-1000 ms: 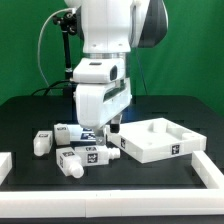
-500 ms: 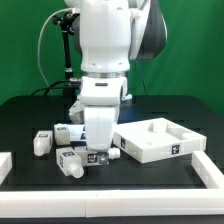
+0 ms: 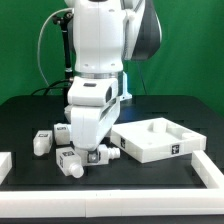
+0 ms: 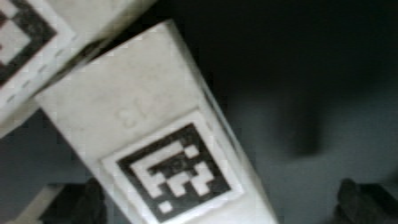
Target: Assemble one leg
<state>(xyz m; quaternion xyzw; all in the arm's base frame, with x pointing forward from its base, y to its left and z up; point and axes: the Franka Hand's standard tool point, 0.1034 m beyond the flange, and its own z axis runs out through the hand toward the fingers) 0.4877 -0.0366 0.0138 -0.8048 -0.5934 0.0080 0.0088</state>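
Leg (image 4: 151, 120) blurred, one end cut off — partly hidden behind hand (image 3: 90, 151).

On the table (image 3: 25, 105), the rimmed square piece (image 3: 160, 140) is lying at the exterior view's right. The leg (image 3: 105, 153) is lying just beside it, under the gripper (image 3: 90, 150). A second block (image 3: 70, 163) is lying nearer the front, and a third block (image 3: 42, 142) is lying further left.

Exterior view faces the table (image 3: 190, 112) frontally; wrist view sits close over the leg (image 4: 151, 130)
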